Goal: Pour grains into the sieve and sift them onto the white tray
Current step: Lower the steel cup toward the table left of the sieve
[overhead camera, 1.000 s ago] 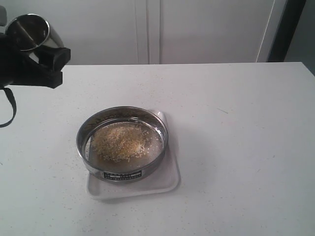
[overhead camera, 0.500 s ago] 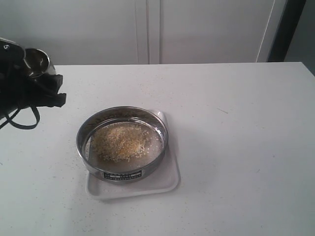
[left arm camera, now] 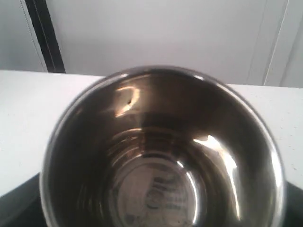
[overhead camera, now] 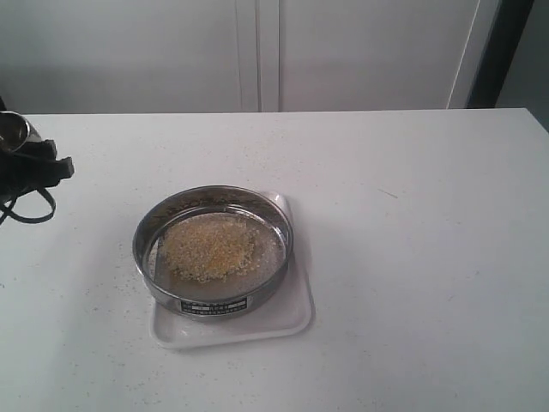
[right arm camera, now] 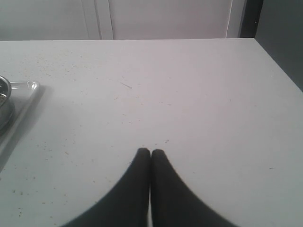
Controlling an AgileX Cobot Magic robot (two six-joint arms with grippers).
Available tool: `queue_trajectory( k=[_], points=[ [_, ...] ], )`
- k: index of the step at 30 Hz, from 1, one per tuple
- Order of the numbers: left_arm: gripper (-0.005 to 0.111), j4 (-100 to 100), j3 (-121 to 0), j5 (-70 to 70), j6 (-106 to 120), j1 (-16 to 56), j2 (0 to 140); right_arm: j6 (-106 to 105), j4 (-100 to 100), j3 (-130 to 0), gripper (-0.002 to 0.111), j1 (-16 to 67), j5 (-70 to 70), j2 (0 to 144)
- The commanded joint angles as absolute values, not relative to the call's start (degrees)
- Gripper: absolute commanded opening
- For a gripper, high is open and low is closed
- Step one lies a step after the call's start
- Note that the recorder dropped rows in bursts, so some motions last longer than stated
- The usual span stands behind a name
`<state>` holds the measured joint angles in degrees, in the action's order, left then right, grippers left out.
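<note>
The round steel sieve rests on the white tray in the middle of the table. A heap of yellow and pale grains lies on its mesh. At the far left edge my left gripper is shut on a small steel cup, well away from the sieve. In the left wrist view the cup fills the picture and its inside is bare and shiny. My right gripper is shut on nothing, low over the bare table, with the tray corner and sieve rim off to one side.
Tiny stray grains speckle the white table around the tray. A white cabinet wall runs behind the table's far edge, with a dark post at the back right.
My left gripper has carried the steel cup down and to the left, from high above the table's back left to its left edge. The sieve, grains and tray have not moved.
</note>
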<state>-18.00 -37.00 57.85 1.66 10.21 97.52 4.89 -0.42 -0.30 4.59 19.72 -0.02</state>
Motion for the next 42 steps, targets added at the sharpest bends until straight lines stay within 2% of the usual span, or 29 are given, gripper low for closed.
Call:
queue_trajectory(
  k=[1,9,20,42],
  points=[
    [0.000,4.3,-38.6,63.3,-2.9,5.2,101.4,4.8,-0.7,0.0,0.000,4.6,19.2,0.0],
    [0.000,15.3,-44.2,62.9,-9.4,4.7,110.8,4.8,-0.7,0.0,0.000,4.6,19.2,0.0],
    [0.000,15.5,-44.7,66.9,-9.3,4.7,117.8,4.8,-0.7,0.0,0.000,4.6,19.2,0.0],
    [0.000,16.9,-45.0,64.9,-8.4,4.7,119.2,4.8,-0.7,0.0,0.000,4.6,19.2,0.0]
  ],
)
